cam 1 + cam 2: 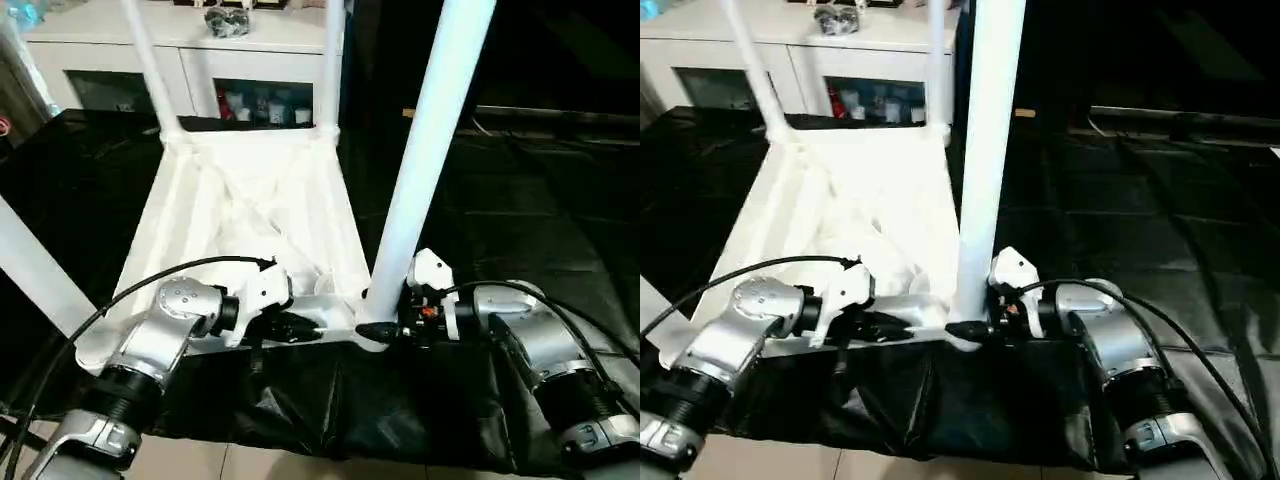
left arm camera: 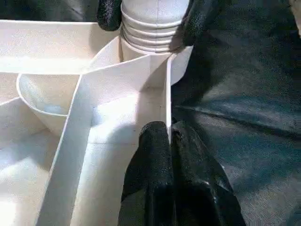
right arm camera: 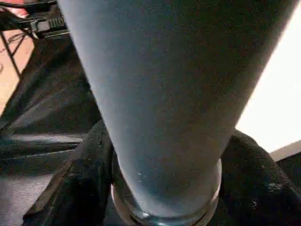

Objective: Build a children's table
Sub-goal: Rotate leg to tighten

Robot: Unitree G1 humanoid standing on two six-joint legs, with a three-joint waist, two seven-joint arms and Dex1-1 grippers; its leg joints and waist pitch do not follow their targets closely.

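The tabletop (image 1: 250,215) lies upside down. The right gripper (image 1: 378,328) grasps the near right leg (image 1: 425,150) at its base. The left gripper (image 2: 171,141) pinches the near rim.

White glass-door cabinet (image 1: 190,60) behind the black-draped work table (image 1: 540,210).

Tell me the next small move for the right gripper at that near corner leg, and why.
Probably turn the leg a little further into its socket. The right gripper has its fingers on both sides of the leg's base, and the left wrist view shows threads above the socket, so it looks not fully seated. The left gripper, shut on the tabletop's rim, steadies the tabletop.
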